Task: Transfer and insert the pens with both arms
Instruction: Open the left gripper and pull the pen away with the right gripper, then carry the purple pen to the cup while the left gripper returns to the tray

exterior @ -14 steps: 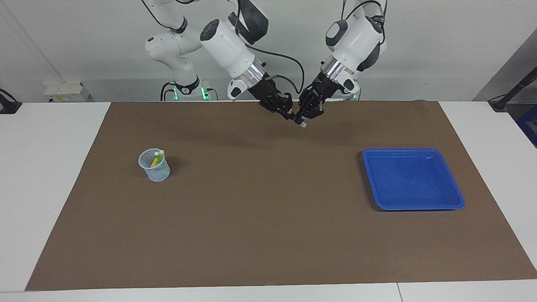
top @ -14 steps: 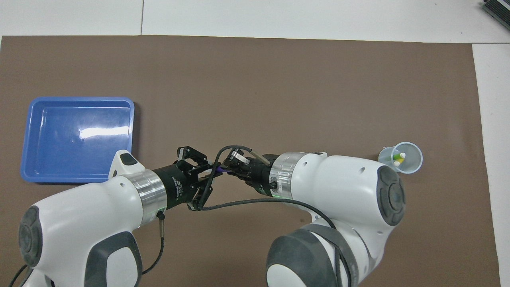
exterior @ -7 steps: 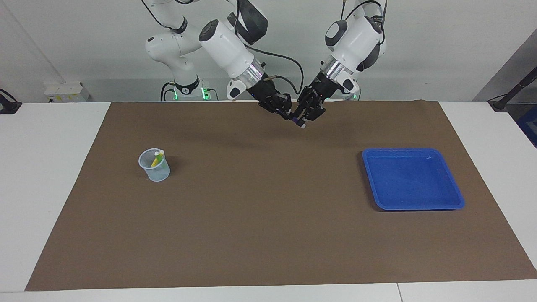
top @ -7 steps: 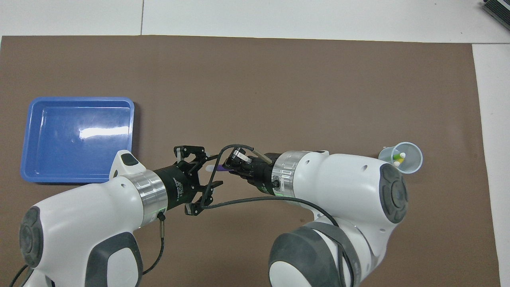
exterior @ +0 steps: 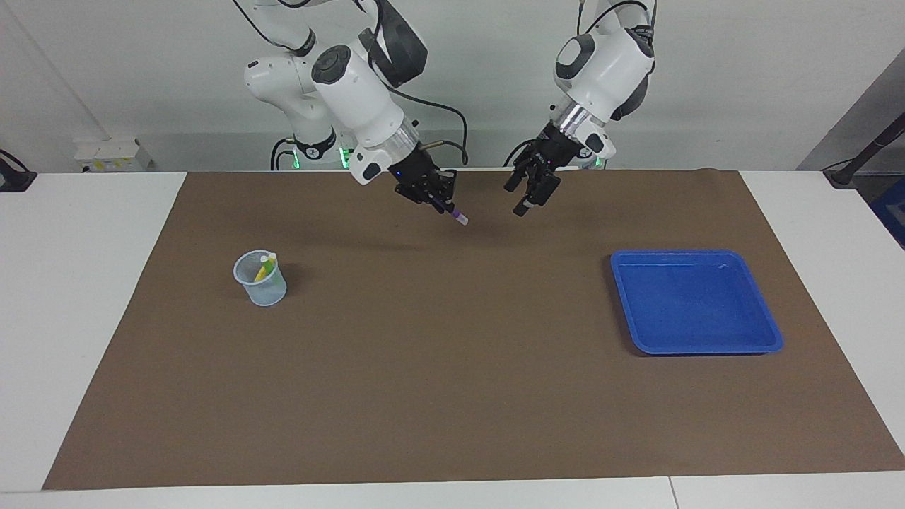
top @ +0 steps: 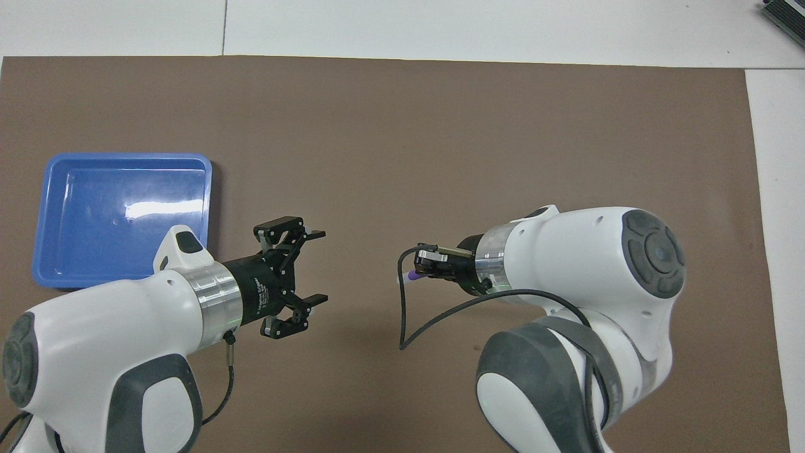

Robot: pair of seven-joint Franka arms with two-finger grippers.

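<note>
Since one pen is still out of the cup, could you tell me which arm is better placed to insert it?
Right: the right gripper is shut on the purple pen, toward the cup. The left gripper is open, holding nothing.

- Left gripper point(exterior: 532, 195) point(top: 312, 265) let go of the purple pen point(exterior: 454, 212) point(top: 414, 275); fingers, clamped on it a second ago, now spread wide and empty.
- Drawn back from the meeting point toward the left arm's end, over bare brown mat point(exterior: 452, 396).
- Right gripper point(exterior: 440, 200) point(top: 425, 270) now sole holder of the pen, pinched shut on it, pale end pointing down and out.
- Swung away toward the right arm's end; grippers, touching before, now apart.
</note>
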